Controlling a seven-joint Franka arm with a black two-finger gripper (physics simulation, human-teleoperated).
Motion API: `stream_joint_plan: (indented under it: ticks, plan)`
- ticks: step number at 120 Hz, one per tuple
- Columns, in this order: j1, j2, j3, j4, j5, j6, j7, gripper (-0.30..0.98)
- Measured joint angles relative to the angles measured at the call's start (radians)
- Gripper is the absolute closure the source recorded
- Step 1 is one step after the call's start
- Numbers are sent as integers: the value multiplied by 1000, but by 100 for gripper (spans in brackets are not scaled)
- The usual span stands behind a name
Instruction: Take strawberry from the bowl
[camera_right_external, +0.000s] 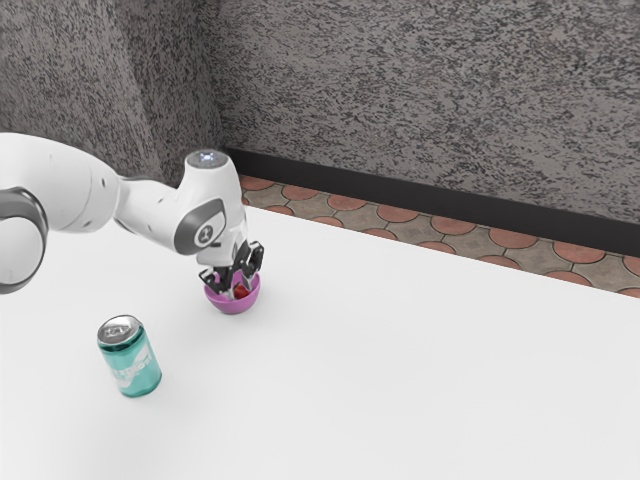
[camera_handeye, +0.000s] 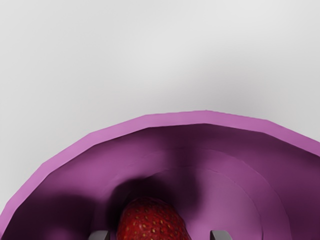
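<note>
From the exterior view's left, the arm (camera_right_external: 70, 185) reached in over the table (camera_right_external: 420, 380), its hand angled down at the bowl. The can (camera_right_external: 130, 358), teal with a silver top, stood on the table closer to the camera than the bowl, with bare white surface between the two.

Next came the gripper (camera_right_external: 240, 287), its fingers reaching down within the rim of the purple bowl (camera_right_external: 233, 306). They stood apart, wider than the strawberry (camera_handeye: 152, 222), and had hold of nothing. The strawberry sat inside the bowl, between the fingertips but off centre: in the wrist view a narrow gap parted it from one tip, and a clearly wider one from the other. Shadow lay on the bowl's inside wall just beside the fruit, and a paler patch of bowl floor lay open beyond it, on the side of the wider gap. The rim ran in short straight facets, with plain table outside it.

Towards the exterior view's right the table stretched away white and smooth, wide open past the bowl. Its far edge ran at a slant, and beyond it showed a floor (camera_right_external: 410, 235) of reddish rounded tiles set among grey-brown ones, a dark skirting (camera_right_external: 400, 202) and a rough, mottled grey wall (camera_right_external: 420, 90).
</note>
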Motion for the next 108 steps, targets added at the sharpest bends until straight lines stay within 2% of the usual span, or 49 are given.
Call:
stream_joint_plan:
  ticks: [23, 70, 82, 108]
  plan:
    - [3, 7, 0, 0, 0, 13, 8, 49]
    - [8, 6, 0, -5, -12, 60, 9, 66]
    - [8, -25, -1, -27, -14, 64, 6, 68]
    - [-19, -179, -28, -83, -38, 28, 2, 72]
